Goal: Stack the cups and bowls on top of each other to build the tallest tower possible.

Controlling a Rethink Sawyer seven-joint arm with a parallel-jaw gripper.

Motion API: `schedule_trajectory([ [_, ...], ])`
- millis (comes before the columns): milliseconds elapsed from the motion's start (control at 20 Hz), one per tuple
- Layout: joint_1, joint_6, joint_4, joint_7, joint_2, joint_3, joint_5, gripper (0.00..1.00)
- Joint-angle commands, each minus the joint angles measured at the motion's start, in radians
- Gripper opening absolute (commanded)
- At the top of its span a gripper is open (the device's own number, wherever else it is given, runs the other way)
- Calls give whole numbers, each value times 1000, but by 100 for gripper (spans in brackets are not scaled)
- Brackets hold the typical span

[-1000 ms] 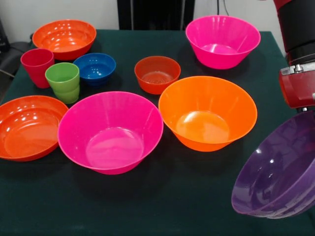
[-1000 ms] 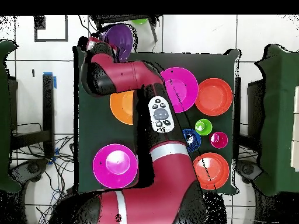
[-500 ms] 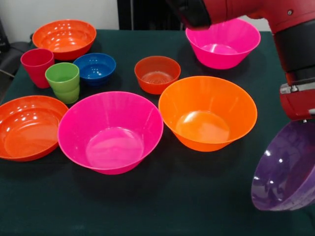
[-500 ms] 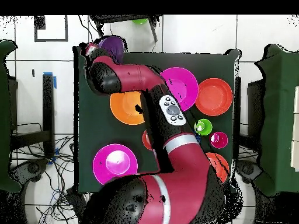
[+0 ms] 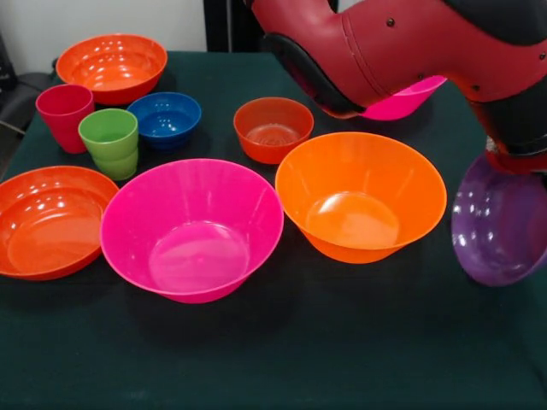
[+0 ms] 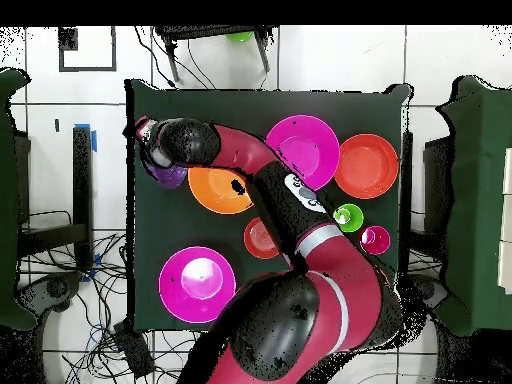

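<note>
My gripper (image 5: 506, 167) is shut on the rim of the medium purple bowl (image 5: 500, 224), which hangs tilted at the right, beside the large orange bowl (image 5: 359, 196). From above, the purple bowl (image 6: 168, 176) shows under the gripper (image 6: 158, 162), left of the orange bowl (image 6: 220, 190). A large pink bowl (image 5: 192, 226) stands in the front middle. A second pink bowl (image 5: 402, 102) is half hidden behind my arm. The red cup (image 5: 64, 115) and green cup (image 5: 109, 141) stand at the left, by the small blue bowl (image 5: 165, 118). No tower shows; the bowls stand apart.
A small red-orange bowl (image 5: 273, 128) sits in the middle. One shallow red-orange bowl (image 5: 47, 218) lies at the front left, another (image 5: 111, 67) at the back left. My arm (image 5: 385, 51) spans the table's far right. The dark green table (image 5: 299, 359) ends just right of the purple bowl.
My arm has swung in over the table. The purple bowl has come from beyond the table's corner to just beside the orange bowl. The arm now hides most of the far pink bowl.
</note>
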Motion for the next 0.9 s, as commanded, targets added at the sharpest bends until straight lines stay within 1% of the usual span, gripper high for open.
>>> schedule_trajectory([
  [50, -24, 158, 130, -30, 65, 122, 99, 0],
  [300, -44, 218, 167, 3, 80, 155, 172, 0],
  [500, -50, 246, 188, 27, 97, 176, 227, 0],
  [600, -50, 242, 197, 29, 109, 178, 242, 0],
  [650, -51, 228, 218, 44, 114, 181, 253, 0],
  [700, -55, 224, 233, 51, 110, 182, 258, 0],
  [900, -53, 213, 224, 4, 131, 147, 227, 0],
])
